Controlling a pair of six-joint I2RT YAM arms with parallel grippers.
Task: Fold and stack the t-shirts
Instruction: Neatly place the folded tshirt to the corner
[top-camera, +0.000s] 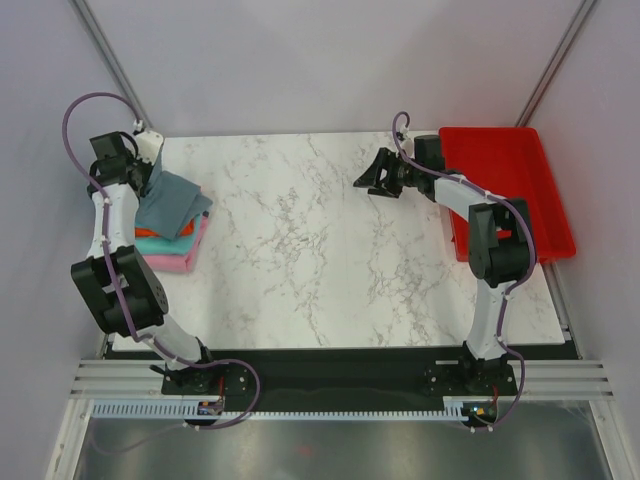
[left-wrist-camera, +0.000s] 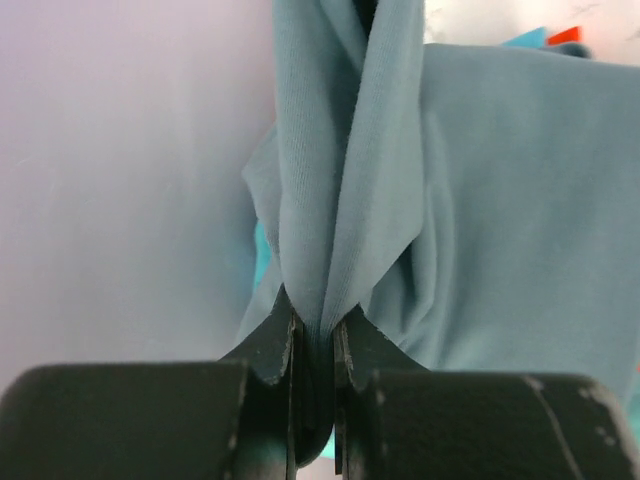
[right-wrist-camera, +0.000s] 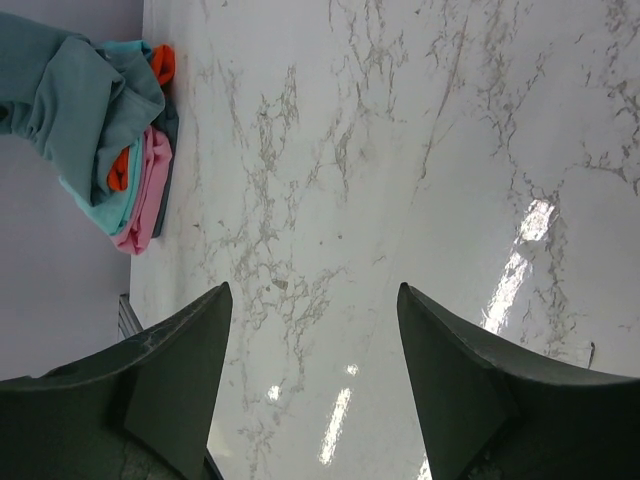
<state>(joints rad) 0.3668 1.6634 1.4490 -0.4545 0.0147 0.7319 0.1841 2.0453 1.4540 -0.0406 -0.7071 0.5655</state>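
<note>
A slate grey-blue t-shirt (top-camera: 172, 203) hangs bunched from my left gripper (top-camera: 150, 172) at the table's far left, draping onto a stack of folded teal (top-camera: 160, 244), orange (top-camera: 150, 233) and pink (top-camera: 180, 262) t-shirts. In the left wrist view the gripper (left-wrist-camera: 318, 325) is shut on a pinched fold of the grey-blue t-shirt (left-wrist-camera: 500, 230). My right gripper (top-camera: 372, 180) hovers open over the marble just right of the middle; in its wrist view the gripper (right-wrist-camera: 312, 300) holds nothing, and the grey-blue t-shirt (right-wrist-camera: 70, 95) and the stack under it (right-wrist-camera: 140, 200) show far off.
A red plastic tray (top-camera: 505, 180) lies at the table's right edge behind the right arm. The white marble tabletop (top-camera: 320, 260) spreads between the arms. A pale wall stands close behind the left gripper.
</note>
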